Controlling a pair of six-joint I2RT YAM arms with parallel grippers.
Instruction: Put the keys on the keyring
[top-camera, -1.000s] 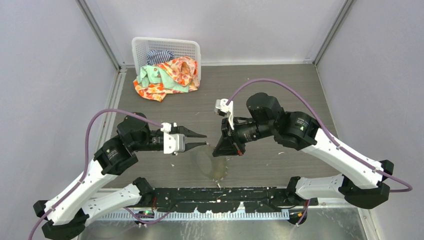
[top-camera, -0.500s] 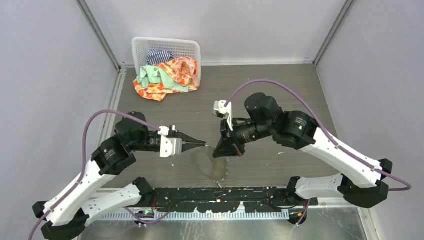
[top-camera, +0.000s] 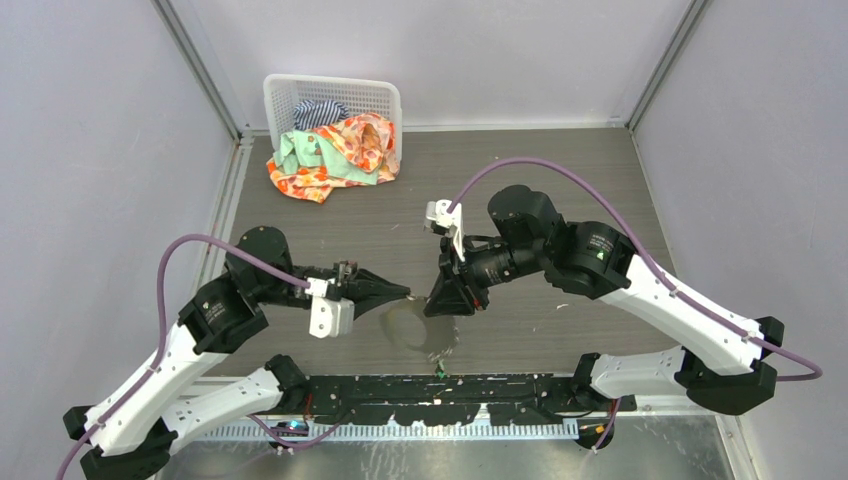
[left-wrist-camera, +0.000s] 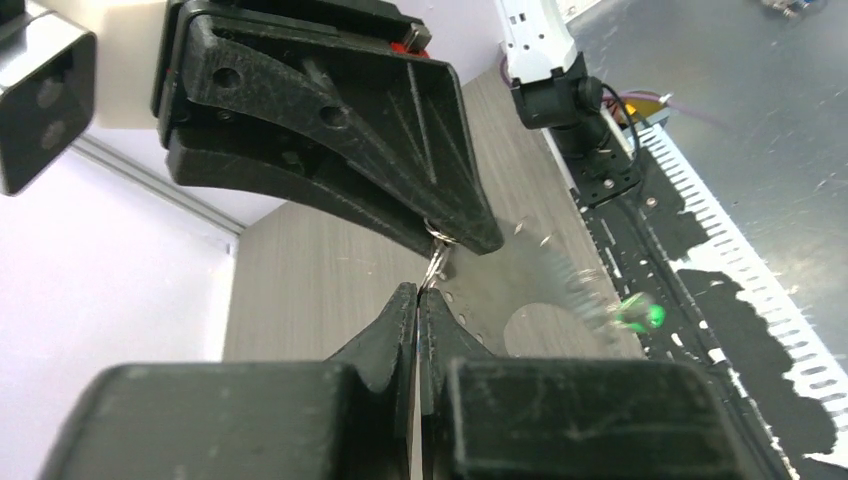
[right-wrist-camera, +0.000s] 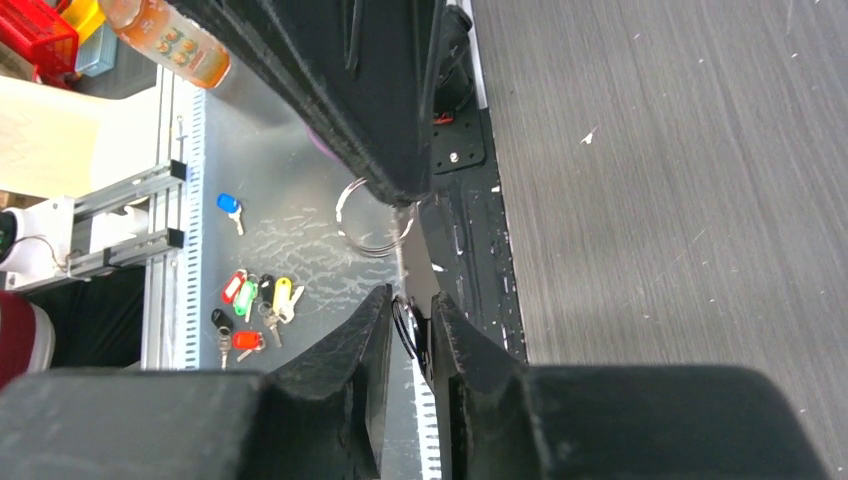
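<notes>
Left hand (top-camera: 406, 292): pressed together, pinching keyring (right-wrist-camera: 375, 254) at tip; ring hangs above tabletop (top-camera: 560, 190), green key (left-wrist-camera: 640, 315) blurred beneath. Right hand (top-camera: 431, 307): slightly parted, just beside ring. Hold left pinch firm; thread once key hangs quiet.

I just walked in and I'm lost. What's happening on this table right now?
Above the table, the left tool is shut on the thin silver keyring. What looks like a green key, blurred, hangs from it. The right tool sits right at the ring, tip to tip with the left, jaws slightly apart.
</notes>
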